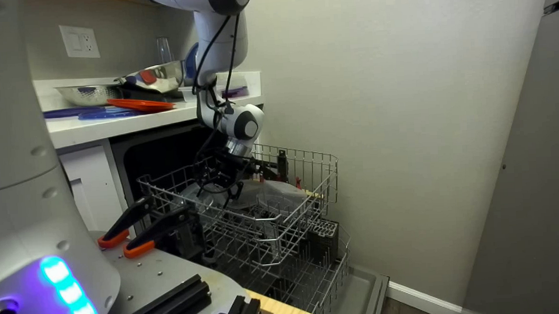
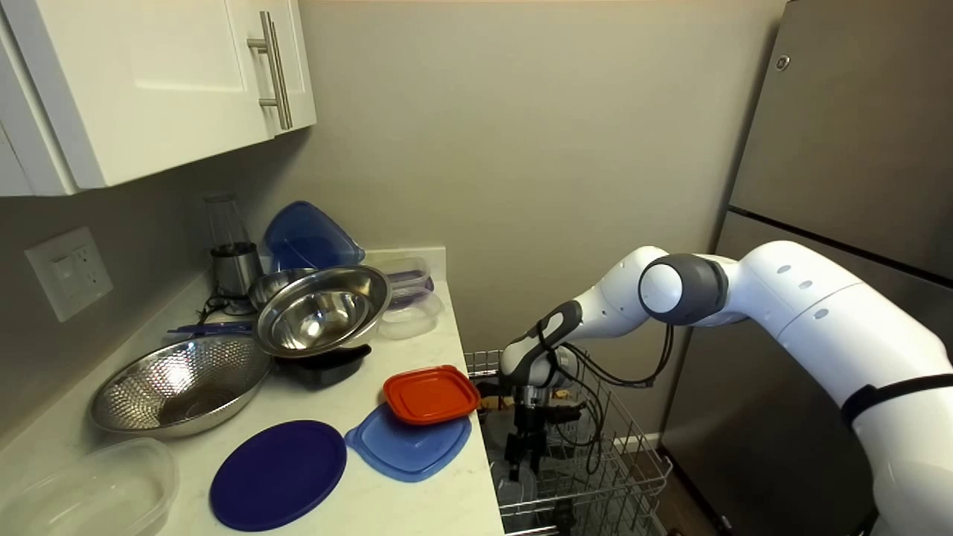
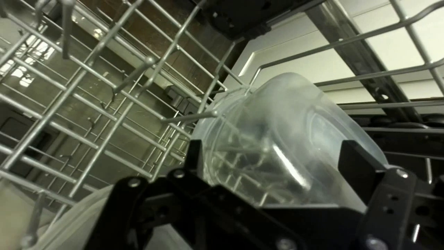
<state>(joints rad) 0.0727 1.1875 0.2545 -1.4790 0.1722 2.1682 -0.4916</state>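
My jaws gape at full spread across the lower right of the wrist view, appearing to straddle a clear plastic container (image 3: 270,135) but gripping nothing; whether they touch it is unclear. The container lies tilted in the upper wire rack (image 1: 265,219), and its likely slick, curved wall could slip free should I close off-centre. A prong (image 3: 190,117) beside its left edge could snag the rim on any lift. At lower left, a pale plastic piece (image 3: 79,218) risks a knock if I swing that way. Right of centre in an exterior view, a black cable (image 2: 633,384) droops over the rack and could catch; rising carelessly could brush the red lid (image 2: 432,394) near the edge of the worktop (image 2: 447,499).
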